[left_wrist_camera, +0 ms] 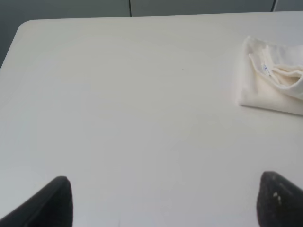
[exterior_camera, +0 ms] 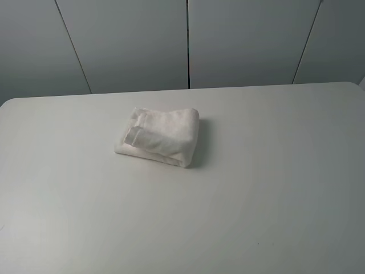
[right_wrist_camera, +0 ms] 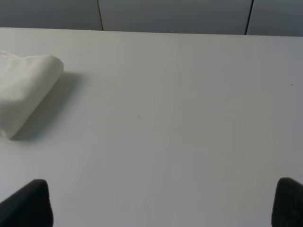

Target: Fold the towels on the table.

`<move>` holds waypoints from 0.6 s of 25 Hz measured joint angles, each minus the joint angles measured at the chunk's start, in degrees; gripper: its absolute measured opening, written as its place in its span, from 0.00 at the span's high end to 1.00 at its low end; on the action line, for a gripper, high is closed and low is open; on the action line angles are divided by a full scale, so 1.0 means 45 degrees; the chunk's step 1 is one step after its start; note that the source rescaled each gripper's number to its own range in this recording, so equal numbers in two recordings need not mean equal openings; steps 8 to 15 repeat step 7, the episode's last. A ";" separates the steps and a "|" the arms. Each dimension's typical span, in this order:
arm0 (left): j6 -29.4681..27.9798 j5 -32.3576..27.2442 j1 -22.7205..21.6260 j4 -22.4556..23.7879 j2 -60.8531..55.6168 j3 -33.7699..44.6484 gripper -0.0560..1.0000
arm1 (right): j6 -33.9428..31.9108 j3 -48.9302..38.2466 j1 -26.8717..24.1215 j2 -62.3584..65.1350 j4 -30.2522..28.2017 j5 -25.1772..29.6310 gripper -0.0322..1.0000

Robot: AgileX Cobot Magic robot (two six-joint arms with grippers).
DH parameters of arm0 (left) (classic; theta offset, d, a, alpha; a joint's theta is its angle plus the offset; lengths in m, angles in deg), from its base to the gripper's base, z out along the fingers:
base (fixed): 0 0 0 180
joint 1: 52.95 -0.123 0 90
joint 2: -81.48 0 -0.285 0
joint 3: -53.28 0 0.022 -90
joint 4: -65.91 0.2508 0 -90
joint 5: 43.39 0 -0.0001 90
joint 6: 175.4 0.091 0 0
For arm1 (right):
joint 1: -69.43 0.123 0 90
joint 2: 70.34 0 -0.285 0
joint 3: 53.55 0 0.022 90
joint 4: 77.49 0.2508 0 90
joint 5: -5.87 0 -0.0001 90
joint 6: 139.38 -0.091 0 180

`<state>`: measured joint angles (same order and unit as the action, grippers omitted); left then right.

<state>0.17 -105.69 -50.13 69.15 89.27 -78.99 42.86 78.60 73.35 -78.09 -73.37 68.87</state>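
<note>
The white towel (exterior_camera: 161, 136) lies folded into a small thick bundle on the white table (exterior_camera: 256, 188), a little left of the middle and toward the back. A flap with its border band curls up on the bundle's left side. No arm shows in the high view. In the left wrist view the towel (left_wrist_camera: 272, 78) lies far from my left gripper (left_wrist_camera: 163, 201), which is open and empty, with the small label showing. In the right wrist view the towel (right_wrist_camera: 23, 90) lies far from my right gripper (right_wrist_camera: 163, 203), which is open and empty.
Grey wall panels (exterior_camera: 188, 40) stand behind the table's back edge. The table's rounded back left corner (left_wrist_camera: 26, 26) shows in the left wrist view.
</note>
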 joint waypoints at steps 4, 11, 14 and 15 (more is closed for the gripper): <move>0.0000 0.0000 0.0000 0.0071 0.0000 0.0000 0.01 | 0.0000 0.0000 0.0000 0.0000 0.0000 0.0000 0.01; 0.0000 0.0000 0.0000 0.0079 0.0000 0.0000 0.01 | 0.0000 0.0000 0.0000 0.0000 0.0000 0.0000 0.01; 0.0000 0.0000 0.0000 0.0079 0.0000 0.0000 0.01 | 0.0000 0.0000 0.0000 0.0000 0.0000 0.0000 0.01; 0.0000 0.0000 0.0000 0.0079 0.0000 0.0000 0.01 | 0.0000 0.0000 0.0000 0.0000 0.0000 0.0000 0.01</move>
